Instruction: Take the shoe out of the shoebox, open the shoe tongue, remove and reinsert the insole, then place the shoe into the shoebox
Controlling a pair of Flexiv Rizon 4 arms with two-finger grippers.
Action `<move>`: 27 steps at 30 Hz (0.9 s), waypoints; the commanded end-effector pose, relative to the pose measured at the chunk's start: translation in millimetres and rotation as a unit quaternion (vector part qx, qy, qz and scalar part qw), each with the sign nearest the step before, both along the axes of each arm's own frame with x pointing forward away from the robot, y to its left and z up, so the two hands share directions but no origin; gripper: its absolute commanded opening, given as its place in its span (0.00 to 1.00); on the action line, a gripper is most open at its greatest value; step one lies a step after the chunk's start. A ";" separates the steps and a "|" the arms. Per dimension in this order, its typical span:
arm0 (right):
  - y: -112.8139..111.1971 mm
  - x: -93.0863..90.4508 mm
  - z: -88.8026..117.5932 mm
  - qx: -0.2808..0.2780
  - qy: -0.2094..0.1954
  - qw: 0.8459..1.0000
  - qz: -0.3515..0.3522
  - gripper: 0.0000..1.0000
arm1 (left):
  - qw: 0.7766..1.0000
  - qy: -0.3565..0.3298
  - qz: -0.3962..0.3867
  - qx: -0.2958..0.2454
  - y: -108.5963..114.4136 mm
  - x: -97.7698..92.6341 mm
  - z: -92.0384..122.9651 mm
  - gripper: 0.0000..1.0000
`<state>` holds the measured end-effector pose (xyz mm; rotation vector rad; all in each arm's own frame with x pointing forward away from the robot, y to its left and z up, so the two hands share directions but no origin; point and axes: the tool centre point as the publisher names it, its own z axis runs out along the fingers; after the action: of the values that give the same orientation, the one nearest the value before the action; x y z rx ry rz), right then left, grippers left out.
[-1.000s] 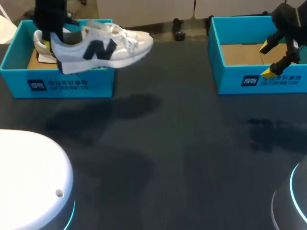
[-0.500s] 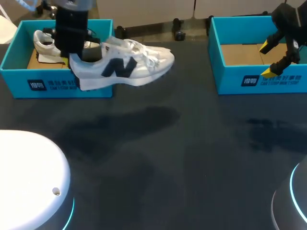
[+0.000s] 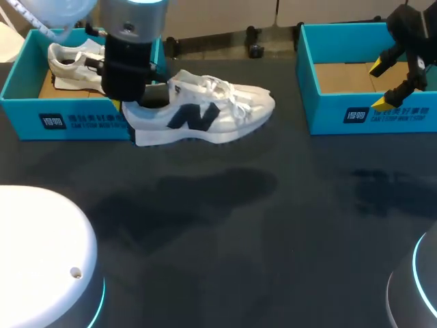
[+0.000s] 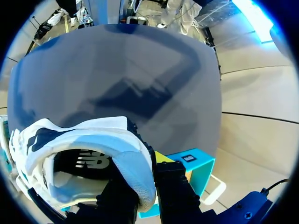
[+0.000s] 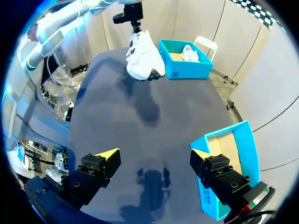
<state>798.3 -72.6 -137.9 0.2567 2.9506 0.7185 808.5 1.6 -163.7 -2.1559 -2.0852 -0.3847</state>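
Observation:
A white sneaker (image 3: 205,113) with a dark logo hangs above the table just right of the left blue shoebox (image 3: 82,121). My left gripper (image 3: 133,102) is shut on its heel collar. In the left wrist view the padded heel (image 4: 133,163) sits pinched between the two black fingers of that gripper (image 4: 142,182), toe pointing away. A second white shoe (image 3: 75,61) lies inside the left box. My right gripper (image 3: 384,85) hovers open over the front wall of the right blue shoebox (image 3: 341,48). From the right wrist view the right gripper (image 5: 154,156) holds nothing, and the sneaker (image 5: 145,58) shows far ahead.
The right shoebox (image 5: 229,158) has a bare cardboard floor. White robot bases sit at the near left (image 3: 41,260) and near right (image 3: 416,287) corners. Dark tabletop (image 3: 239,225) stretches between the two boxes.
My left arm has carried the sneaker rightward and lower, from over the left box out past its right end. The right arm has not moved.

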 end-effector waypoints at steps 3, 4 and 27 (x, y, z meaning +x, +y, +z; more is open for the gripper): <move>0.7 1.5 0.0 -0.001 0.002 1.000 0.000 1.00 | 1.000 -0.012 -0.008 0.002 -16.1 -14.8 -0.6 0.00; 0.7 1.5 0.0 -0.001 0.002 1.000 0.000 1.00 | 1.000 -0.011 -0.009 0.002 -19.1 -16.9 -1.3 0.00; 0.7 1.5 0.0 -0.001 0.002 1.000 0.000 1.00 | 1.000 -0.004 -0.004 0.007 -49.5 -28.4 -11.0 0.00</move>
<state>798.3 -72.6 -137.9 0.2568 2.9506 0.7186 779.7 -47.9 -176.2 -2.1588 -2.0721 -0.4074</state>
